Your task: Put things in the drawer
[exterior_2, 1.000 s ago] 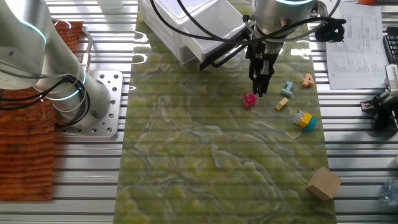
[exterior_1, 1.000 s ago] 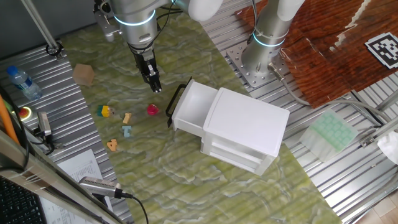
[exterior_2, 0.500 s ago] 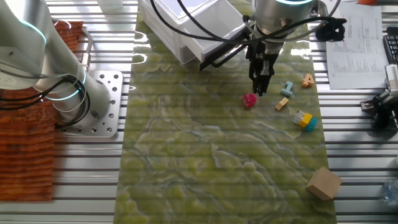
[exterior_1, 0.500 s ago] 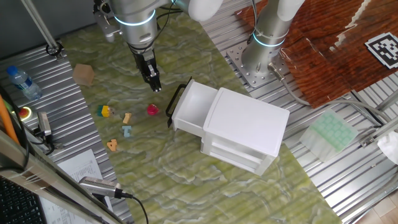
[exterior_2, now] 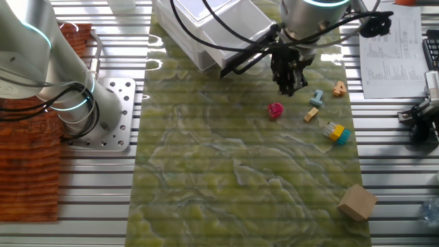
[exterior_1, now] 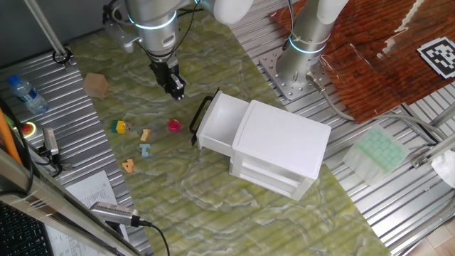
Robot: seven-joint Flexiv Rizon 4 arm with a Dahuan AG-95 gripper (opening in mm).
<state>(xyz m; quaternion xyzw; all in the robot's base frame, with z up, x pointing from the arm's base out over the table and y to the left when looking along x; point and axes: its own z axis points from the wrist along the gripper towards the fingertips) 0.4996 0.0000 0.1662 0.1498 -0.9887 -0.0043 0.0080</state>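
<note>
The magenta-pink piece (exterior_1: 174, 126) looks light, rigid and tiny (easily knocked); pinch across its middle. The tool (exterior_1: 177, 91), at its twelve o'clock, holds nothing, jaws near-closed.

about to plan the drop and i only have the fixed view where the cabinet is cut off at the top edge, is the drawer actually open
observer: Yes. From the opposite fixed view the drawer is pulled well out of the cabinet.
operator: anything in it yet
observer: No, its inside shows only bare white.
operator: which way does it face
observer: Its black handle points toward the toys, and the pink piece lies on the mat just in front of it.
operator: other drawers out too
observer: No, the lower fronts sit flush with the cabinet.
</note>
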